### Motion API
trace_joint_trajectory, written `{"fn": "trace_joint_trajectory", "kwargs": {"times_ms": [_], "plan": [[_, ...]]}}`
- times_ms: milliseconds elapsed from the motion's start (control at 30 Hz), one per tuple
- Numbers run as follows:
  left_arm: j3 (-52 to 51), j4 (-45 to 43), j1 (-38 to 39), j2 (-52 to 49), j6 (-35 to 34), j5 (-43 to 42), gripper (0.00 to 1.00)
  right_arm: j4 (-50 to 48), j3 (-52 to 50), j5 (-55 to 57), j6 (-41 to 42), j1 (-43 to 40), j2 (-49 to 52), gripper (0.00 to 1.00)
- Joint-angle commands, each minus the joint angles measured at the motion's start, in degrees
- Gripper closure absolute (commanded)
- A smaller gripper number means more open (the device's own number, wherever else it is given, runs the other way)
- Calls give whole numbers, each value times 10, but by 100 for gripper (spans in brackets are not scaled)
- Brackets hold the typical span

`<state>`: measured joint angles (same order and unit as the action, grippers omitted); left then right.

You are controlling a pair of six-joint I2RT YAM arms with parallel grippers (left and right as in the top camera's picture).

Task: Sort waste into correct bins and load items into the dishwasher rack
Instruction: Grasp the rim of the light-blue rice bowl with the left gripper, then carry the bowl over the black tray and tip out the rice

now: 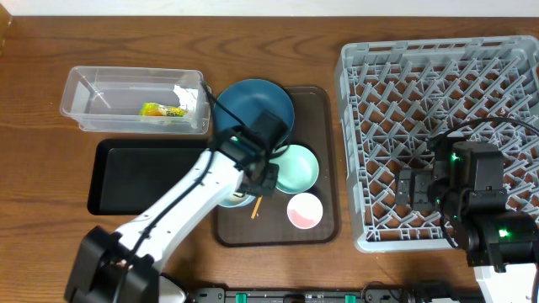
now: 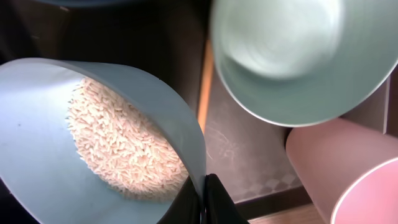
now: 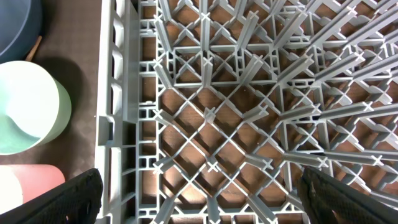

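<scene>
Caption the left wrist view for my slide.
Left gripper pinching rim of white-blue bowl of rice; mint-green bowl, pink cup alongside.

We see a brown wooden table (image 1: 42, 210) with a clear grain, and behind its far edge there is a pale strip (image 1: 253, 7) that we cannot identify. Near the middle of the table lies a brown serving tray (image 1: 322, 118) with rounded corners and a low raised rim. In the left wrist view, the floor of this tray (image 2: 249, 149) shows a fine woven texture with some light scratches.
</scene>
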<state>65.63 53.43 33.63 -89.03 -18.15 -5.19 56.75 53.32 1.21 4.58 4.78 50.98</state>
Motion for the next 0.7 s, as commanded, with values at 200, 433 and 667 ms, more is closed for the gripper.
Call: {"fn": "trace_joint_trajectory", "kwargs": {"times_ms": [200, 433, 667], "plan": [[16, 5, -183, 93, 56, -99, 94, -1, 10, -2, 7, 0, 0, 1], [0, -2, -367, 76, 161, -323, 94, 0, 10, -2, 8, 0, 0, 1], [-44, -21, -539, 33, 246, -570, 94, -1, 10, -2, 8, 0, 0, 1]]}}
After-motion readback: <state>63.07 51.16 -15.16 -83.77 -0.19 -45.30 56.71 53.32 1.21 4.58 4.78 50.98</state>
